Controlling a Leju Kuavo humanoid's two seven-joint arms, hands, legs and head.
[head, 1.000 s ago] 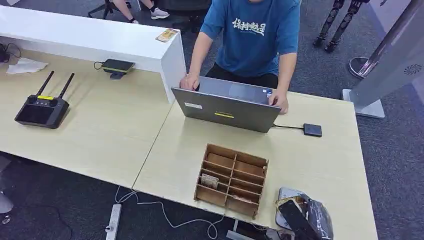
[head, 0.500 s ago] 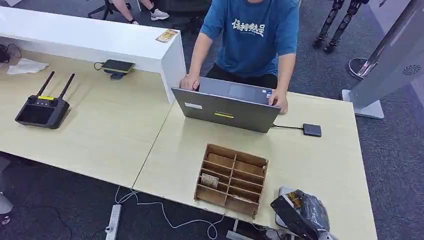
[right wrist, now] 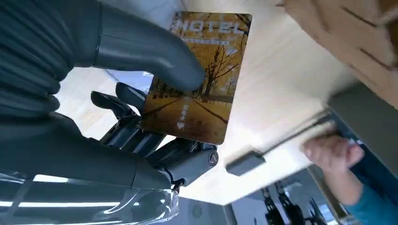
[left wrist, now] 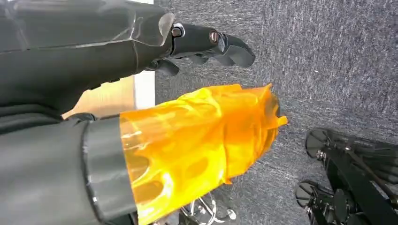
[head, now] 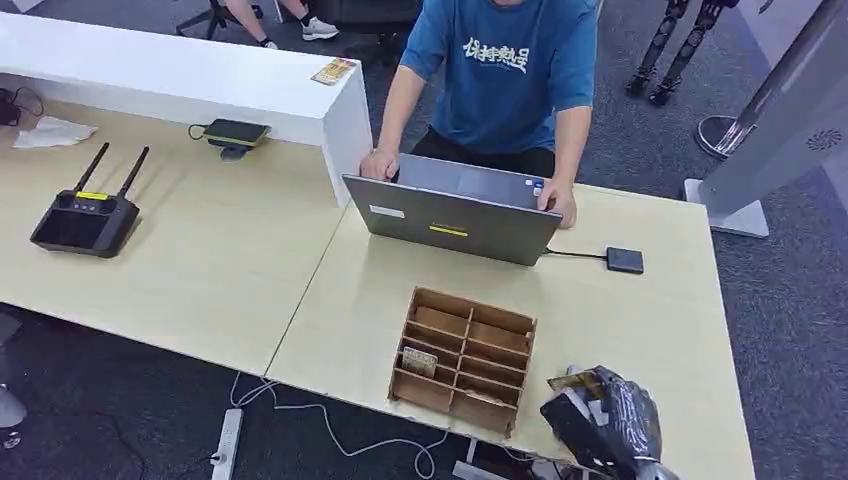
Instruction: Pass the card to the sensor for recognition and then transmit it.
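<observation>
At the near right corner of the table (head: 650, 330), my right hand (head: 605, 425) pinches a brown hotel card (head: 572, 381) between thumb and fingers. In the right wrist view the card (right wrist: 202, 84) shows an autumn tree picture, with the grey thumb (right wrist: 155, 61) pressed on its face and the dark fingers behind it. A pale sensor pad (right wrist: 133, 79) lies just beyond the fingers. My left hand (left wrist: 141, 93) hangs over grey carpet beside the table. Its fingers (left wrist: 211, 42) are spread, its thumb is wrapped in orange film, and it holds nothing.
A wooden card organizer (head: 463, 360) stands left of my right hand. Behind it a person in a blue shirt (head: 500, 70) works at an open laptop (head: 450, 220), with a small black box (head: 625, 260) cabled to it. A black remote controller (head: 85, 215) lies far left.
My right hand has shifted slightly and turned with the card, so the card's edge now points up. The pale pad that showed beside the hand is now mostly covered.
</observation>
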